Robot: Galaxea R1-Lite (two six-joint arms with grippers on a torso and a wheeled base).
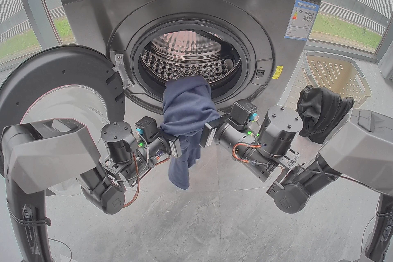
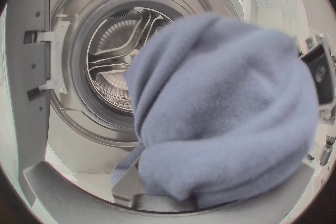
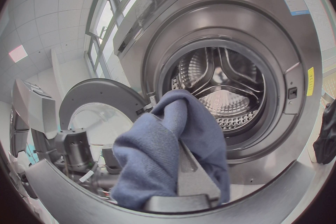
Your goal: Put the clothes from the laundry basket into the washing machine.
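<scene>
Blue garment (image 1: pixel 186 111) bunched up in front of the washing machine (image 1: pixel 266 29), just at the near lip of the open drum (image 1: pixel 186 58), one end hanging down toward the floor (image 1: pixel 229 213). Left claw (image 1: pixel 178 147) clenched on the garment from the left, right claw (image 1: pixel 206 136) clenched on it from the right, both buried in the cloth; one finger (image 3: pixel 190 172) of the right claw pokes out of the folds in the right wrist view. Machine door (image 1: pixel 53 82) swung wide open on the left. Laundry basket (image 1: pixel 339 74) to the right of the machine, on the floor. Black garment (image 1: pixel 321 111) draped over its near rim.
</scene>
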